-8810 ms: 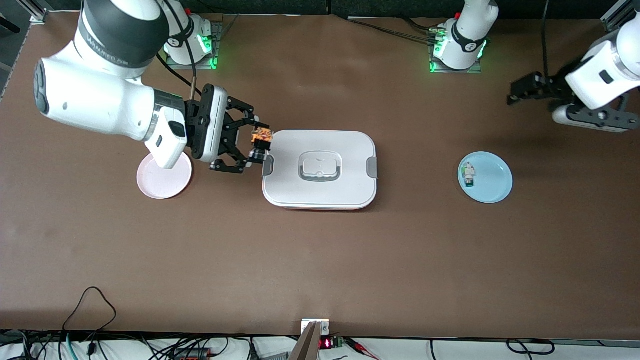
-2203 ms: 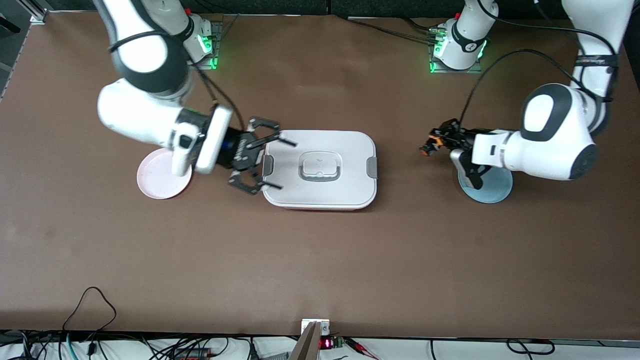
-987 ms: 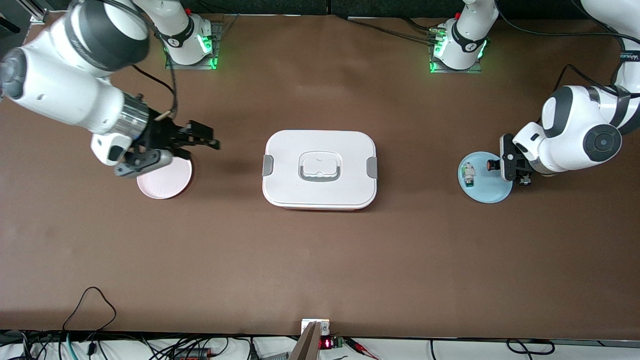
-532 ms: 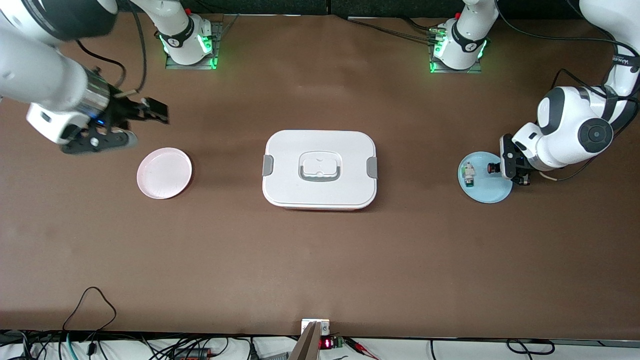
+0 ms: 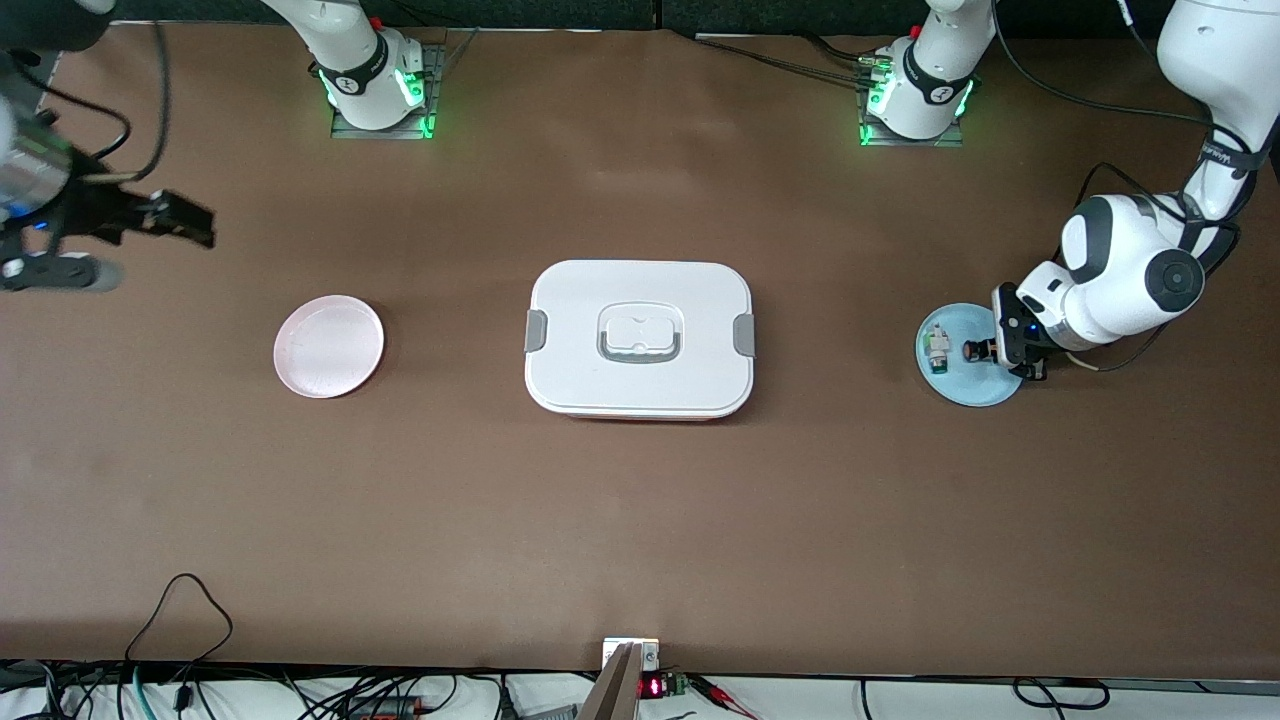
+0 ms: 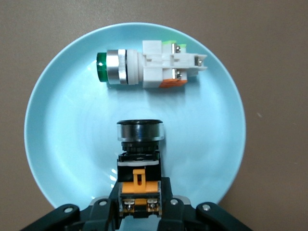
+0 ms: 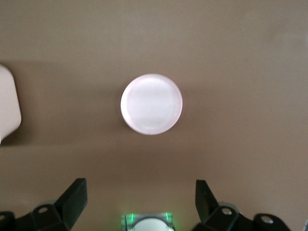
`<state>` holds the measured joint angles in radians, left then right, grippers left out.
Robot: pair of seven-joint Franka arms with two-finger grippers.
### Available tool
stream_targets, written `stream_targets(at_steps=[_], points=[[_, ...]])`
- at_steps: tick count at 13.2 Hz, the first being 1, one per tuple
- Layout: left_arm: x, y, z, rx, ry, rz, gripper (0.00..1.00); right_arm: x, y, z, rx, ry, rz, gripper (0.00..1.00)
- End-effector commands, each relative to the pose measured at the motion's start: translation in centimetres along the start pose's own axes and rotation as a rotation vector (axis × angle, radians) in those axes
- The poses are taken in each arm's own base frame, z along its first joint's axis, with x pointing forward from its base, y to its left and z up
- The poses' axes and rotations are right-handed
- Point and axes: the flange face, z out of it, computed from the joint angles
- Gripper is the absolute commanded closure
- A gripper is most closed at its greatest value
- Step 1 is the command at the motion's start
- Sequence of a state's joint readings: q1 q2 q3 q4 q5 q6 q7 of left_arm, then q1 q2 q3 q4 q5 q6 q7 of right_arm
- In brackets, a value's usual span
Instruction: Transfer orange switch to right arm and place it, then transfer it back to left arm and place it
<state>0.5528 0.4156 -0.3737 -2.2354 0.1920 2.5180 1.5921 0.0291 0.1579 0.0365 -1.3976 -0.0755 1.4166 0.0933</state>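
From the front, the box (image 5: 639,338) sits mid-tabletop (image 5: 640,520) between a pink plate (image 5: 329,346) and a blue plate (image 5: 968,385), the left pincer (image 5: 990,349) low over the blue one, the right pincer (image 5: 185,221) raised over bare tabletop at the right arm's end. The left wrist view alone shows that pincer (image 6: 139,204) clamped on the orange switch (image 6: 140,163), just beside a white-and-green component (image 6: 151,64) on the blue plate (image 6: 57,144); the right wrist view shows its pincer (image 7: 139,195) spread wide, empty, high above the pink plate (image 7: 151,103)
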Motion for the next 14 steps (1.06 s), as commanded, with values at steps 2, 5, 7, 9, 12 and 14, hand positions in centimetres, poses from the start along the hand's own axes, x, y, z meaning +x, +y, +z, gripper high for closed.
stream_targets(at_steps=[2, 5, 7, 9, 12, 14], points=[[-1.0, 0.0, 1.1, 0.016, 0.009, 0.025, 1.0, 0.5, 1.9, 1.5, -0.006, 0.027, 0.016, 0.0], [-1.0, 0.0, 1.4, 0.009, 0.012, 0.01, 0.91, 0.1, 4.1, 4.0, 0.017, 0.099, 0.047, 0.0], [-1.0, 0.0, 1.3, 0.007, 0.012, 0.002, 0.52, 0.1, 4.0, 3.9, 0.017, 0.104, 0.046, 0.0], [-1.2, 0.0, 1.3, 0.005, 0.012, 0.0, 0.0, 0.6, 4.3, 3.9, 0.024, 0.127, 0.052, 0.0], [-1.3, -0.8, -0.7, 0.005, -0.004, -0.001, 0.0, 0.6, 4.5, 4.2, 0.023, 0.124, 0.056, 0.0], [-1.5, -2.2, -4.5, -0.009, -0.034, -0.048, 0.0, 1.2, 4.9, 5.1, 0.018, 0.119, 0.066, 0.0]])
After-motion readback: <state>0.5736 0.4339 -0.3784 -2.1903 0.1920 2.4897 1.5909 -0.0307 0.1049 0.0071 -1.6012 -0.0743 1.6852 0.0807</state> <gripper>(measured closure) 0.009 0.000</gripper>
